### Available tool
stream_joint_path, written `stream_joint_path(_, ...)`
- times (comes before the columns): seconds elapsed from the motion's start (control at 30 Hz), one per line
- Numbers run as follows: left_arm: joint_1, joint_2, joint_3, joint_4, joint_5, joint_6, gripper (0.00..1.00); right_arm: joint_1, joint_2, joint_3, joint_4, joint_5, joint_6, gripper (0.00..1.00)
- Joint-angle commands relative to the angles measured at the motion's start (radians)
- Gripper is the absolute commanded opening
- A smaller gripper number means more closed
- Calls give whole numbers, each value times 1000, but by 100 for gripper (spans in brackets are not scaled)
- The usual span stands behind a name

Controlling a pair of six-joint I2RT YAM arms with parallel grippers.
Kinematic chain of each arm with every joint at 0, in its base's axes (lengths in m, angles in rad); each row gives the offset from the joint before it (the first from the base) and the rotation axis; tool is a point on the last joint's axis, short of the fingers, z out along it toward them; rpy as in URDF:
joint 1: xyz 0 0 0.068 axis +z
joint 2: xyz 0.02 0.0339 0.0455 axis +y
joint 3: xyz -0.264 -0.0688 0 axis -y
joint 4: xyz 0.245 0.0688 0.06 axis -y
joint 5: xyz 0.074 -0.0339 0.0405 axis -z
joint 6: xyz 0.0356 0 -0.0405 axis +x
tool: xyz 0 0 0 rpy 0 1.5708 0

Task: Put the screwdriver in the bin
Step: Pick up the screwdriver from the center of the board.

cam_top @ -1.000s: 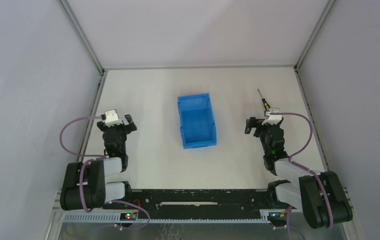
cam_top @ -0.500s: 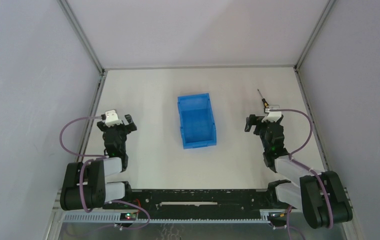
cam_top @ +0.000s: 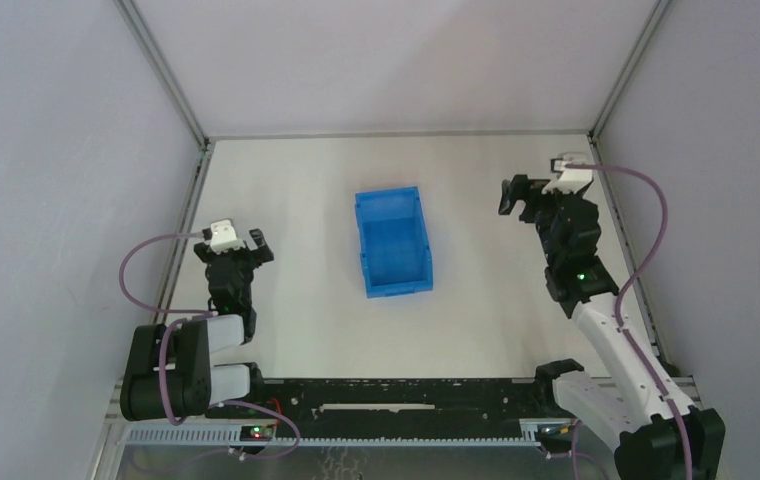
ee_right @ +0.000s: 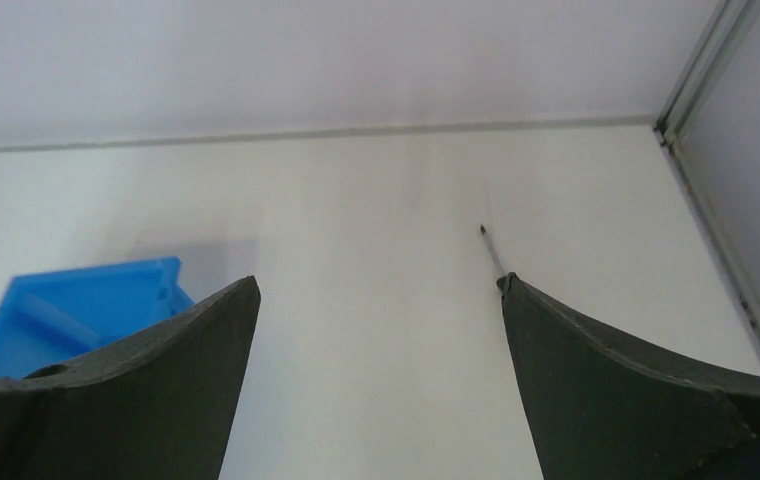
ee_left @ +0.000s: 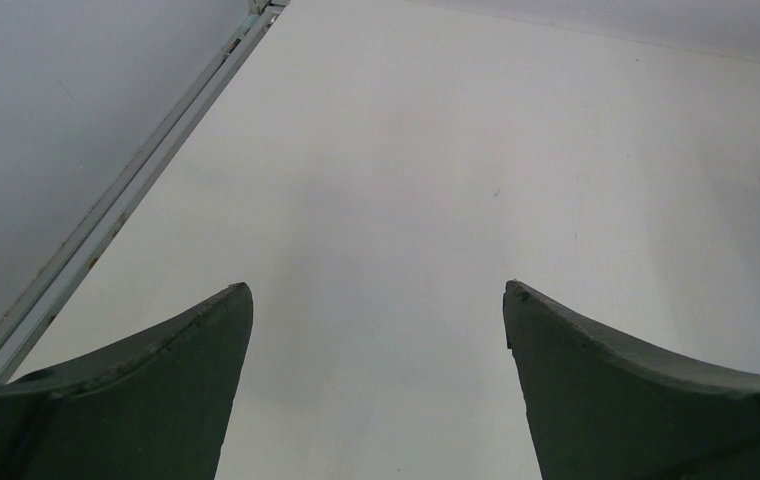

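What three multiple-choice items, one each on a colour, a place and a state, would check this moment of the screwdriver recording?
1. What colour is the bin? A. Red. B. Green. C. Blue.
2. Where is the screwdriver? A. Inside the bin. B. Lying on the table, outside the bin. C. Lifted in a grip.
3. How does the right gripper stand? A. Open, holding nothing. B. Shut on the screwdriver. C. Shut on the bin's wall.

Answers: 1 C, it shows bright blue from above. 2 B, its thin shaft lies on the white surface beside one finger in the right wrist view. 3 A, its fingers stand wide apart with only table between them.
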Motion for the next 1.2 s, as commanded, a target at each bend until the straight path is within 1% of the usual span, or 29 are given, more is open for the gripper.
stream_joint_path(0.0, -7, -8, 31, 28, -15, 25, 100, 11, -17, 196, -247, 14, 10, 100)
stream_joint_path(0.2, -7, -8, 31, 28, -15, 25, 100, 13, 15, 470, -447, 8, 14, 100)
stream_joint_path(0.37, -6, -8, 31, 28, -15, 24, 100, 14, 63, 676, -569, 8, 1, 100)
stream_joint_path(0.6, -7, -8, 31, 28, -16, 25, 100, 13, 132, 873, -703, 23, -21, 100)
stream_joint_path(0.8, -8, -8, 31, 28, -16, 25, 100, -19, 208, 922, -744, -2, -24, 100)
stream_joint_path(0.93, -7, -8, 30, 28, -15, 25, 100, -91, 302, 933, -766, -66, -3, 100)
stream_joint_path(1.17, -6, -8, 32, 28, -16, 25, 100, -162, 497, 915, -774, -90, 12, 100)
